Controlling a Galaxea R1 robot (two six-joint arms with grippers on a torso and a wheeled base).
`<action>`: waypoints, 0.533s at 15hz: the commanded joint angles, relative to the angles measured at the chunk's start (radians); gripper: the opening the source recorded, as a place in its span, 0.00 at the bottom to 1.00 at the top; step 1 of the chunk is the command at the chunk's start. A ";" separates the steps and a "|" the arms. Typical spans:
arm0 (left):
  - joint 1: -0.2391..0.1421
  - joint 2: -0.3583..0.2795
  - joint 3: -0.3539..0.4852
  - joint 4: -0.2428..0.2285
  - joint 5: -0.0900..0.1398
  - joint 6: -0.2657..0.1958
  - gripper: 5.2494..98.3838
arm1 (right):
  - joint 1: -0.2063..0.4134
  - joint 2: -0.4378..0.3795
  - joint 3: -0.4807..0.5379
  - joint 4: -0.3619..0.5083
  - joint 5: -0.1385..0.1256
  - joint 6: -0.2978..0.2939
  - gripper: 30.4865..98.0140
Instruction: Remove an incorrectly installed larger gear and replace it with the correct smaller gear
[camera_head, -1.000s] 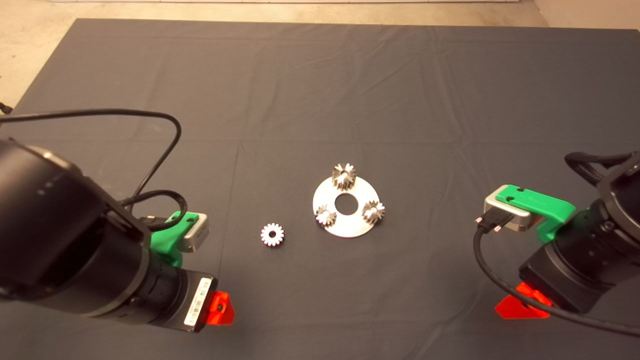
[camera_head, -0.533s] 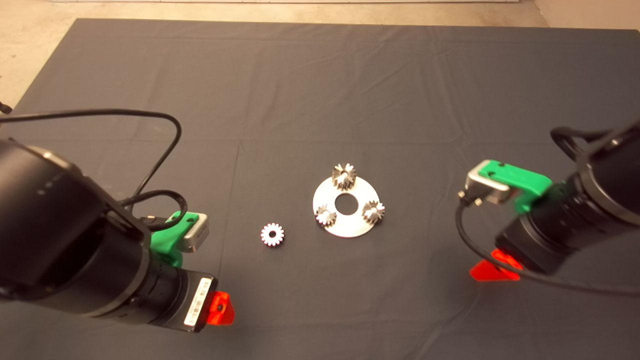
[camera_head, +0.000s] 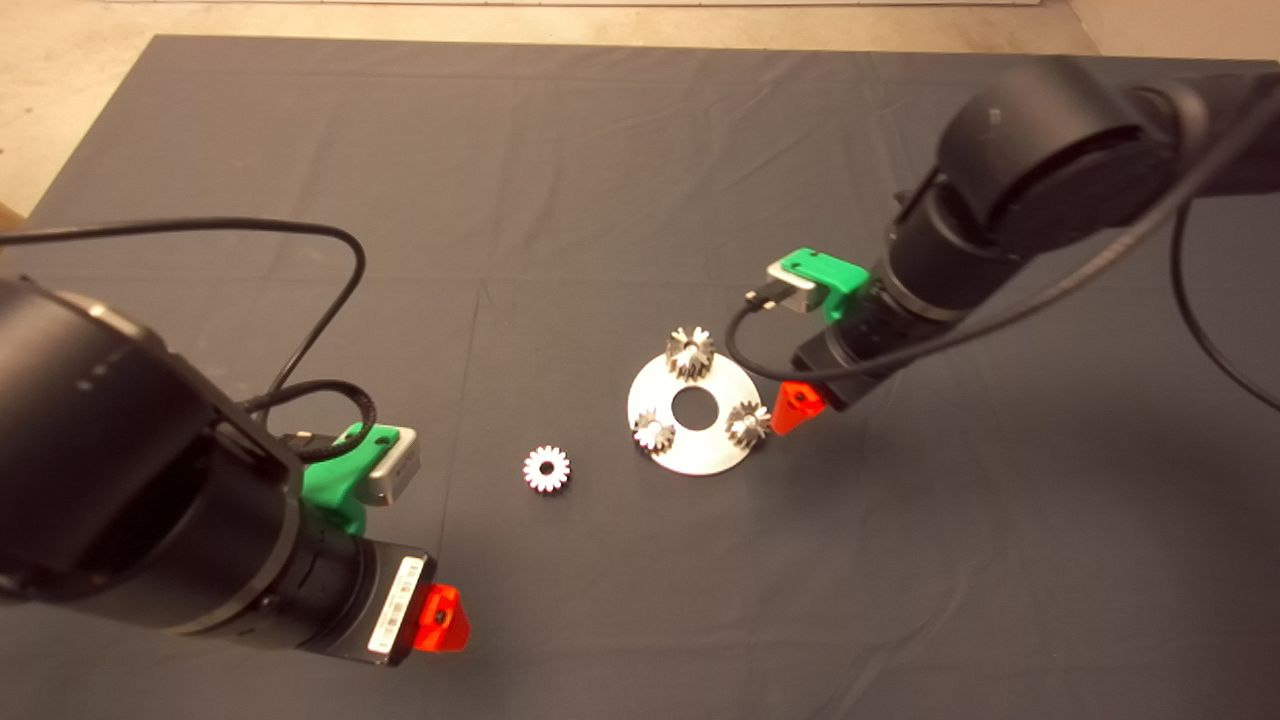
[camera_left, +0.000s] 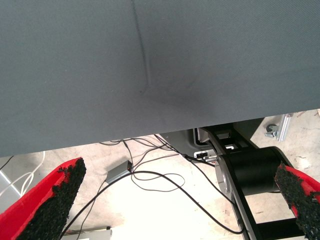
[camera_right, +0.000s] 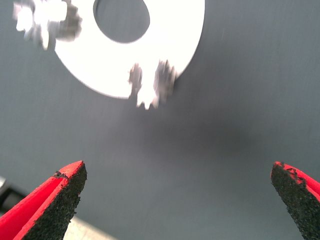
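A round silver plate (camera_head: 700, 455) with a centre hole lies mid-mat and carries three gears. The larger gear (camera_head: 689, 352), darker and taller, stands on its far side. Two small bright gears (camera_head: 652, 432) (camera_head: 747, 424) sit on its near left and right. The smaller gear (camera_head: 546, 469) lies loose on the mat, left of the plate. My right gripper (camera_head: 795, 408) hovers just right of the plate, open and empty. In the right wrist view the right gripper (camera_right: 177, 170) faces the plate (camera_right: 170, 30) and its nearest small gear (camera_right: 152, 85). My left gripper (camera_head: 443, 618) is parked at the lower left.
The dark mat (camera_head: 600, 180) has wrinkles and a seam. Bare floor shows past its far edge. The left wrist view shows the open left gripper (camera_left: 178, 169), the mat's edge, and cables and a dark robot base (camera_left: 250, 172) on the floor.
My right arm has swung up and left from the lower right edge to the plate's right side. The left arm and all the gears have stayed put.
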 joint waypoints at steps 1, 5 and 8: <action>-0.016 0.002 0.015 -0.021 0.132 0.005 1.00 | -0.001 0.073 -0.110 -0.065 -0.002 -0.062 1.00; -0.016 0.002 0.015 -0.021 0.132 0.005 1.00 | -0.006 0.147 -0.177 -0.120 -0.002 -0.093 1.00; -0.016 0.002 0.017 -0.021 0.132 0.007 1.00 | -0.018 0.177 -0.206 -0.134 0.000 -0.114 1.00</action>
